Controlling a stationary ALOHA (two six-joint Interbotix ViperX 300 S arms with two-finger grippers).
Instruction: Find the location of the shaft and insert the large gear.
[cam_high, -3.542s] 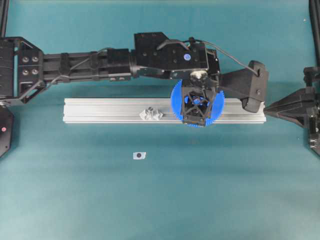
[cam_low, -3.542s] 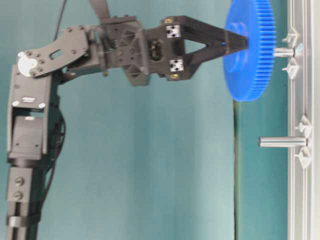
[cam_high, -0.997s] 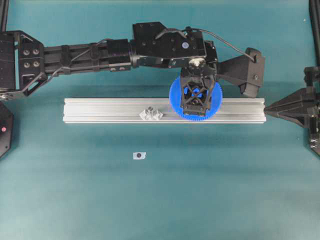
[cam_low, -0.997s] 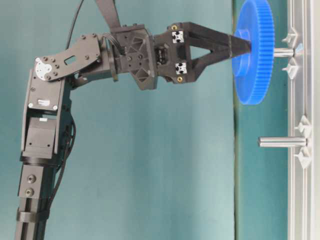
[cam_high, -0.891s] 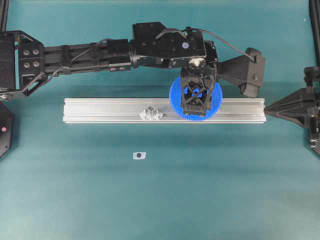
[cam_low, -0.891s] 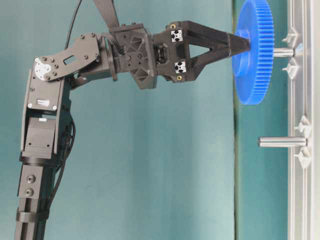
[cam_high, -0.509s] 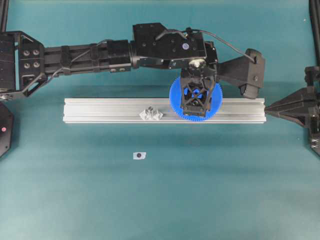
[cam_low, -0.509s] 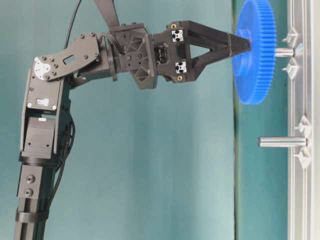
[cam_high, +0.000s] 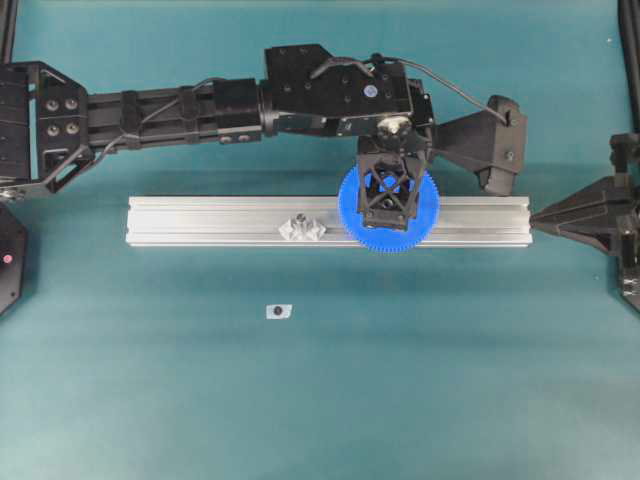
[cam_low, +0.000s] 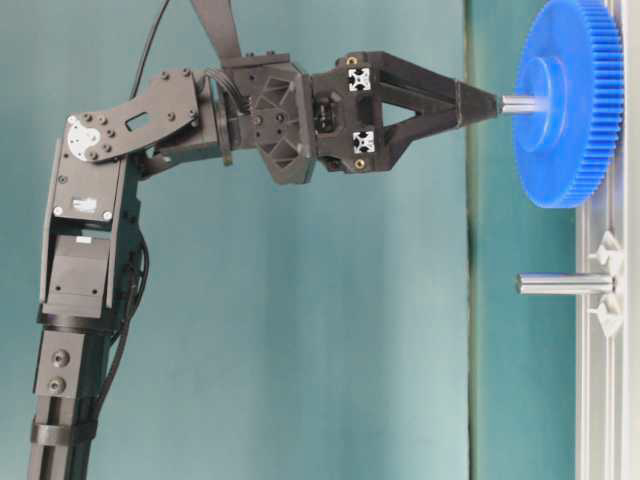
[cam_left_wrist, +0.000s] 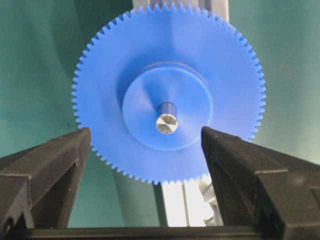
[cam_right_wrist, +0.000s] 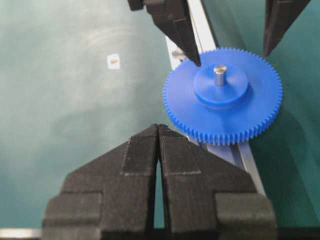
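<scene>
Your large gear (cam_left_wrist: 167, 90) sits on the shaft (cam_left_wrist: 166, 123), whose silvery tip pokes up through the raised hub, and the disc lies low against the aluminium rail (cam_high: 200, 221), as the table-level view confirms (cam_low: 568, 103). Your left gripper (cam_left_wrist: 146, 145) hangs just above it with its fingers (cam_left_wrist: 50, 165) spread wide, one on each side of the hub and touching neither the hub nor the teeth. Your right gripper (cam_right_wrist: 158, 150) waits off the end of the rail, well apart from the gear, its two fingers pressed together with nothing between them. Further along the rail stands a second peg (cam_low: 563, 284), bare, with clear brackets (cam_high: 303, 229) at its base. A small white tag with a dark dot (cam_high: 277, 311) lies on the teal table (cam_high: 400, 380); no writing on it, or anywhere else, can be read
</scene>
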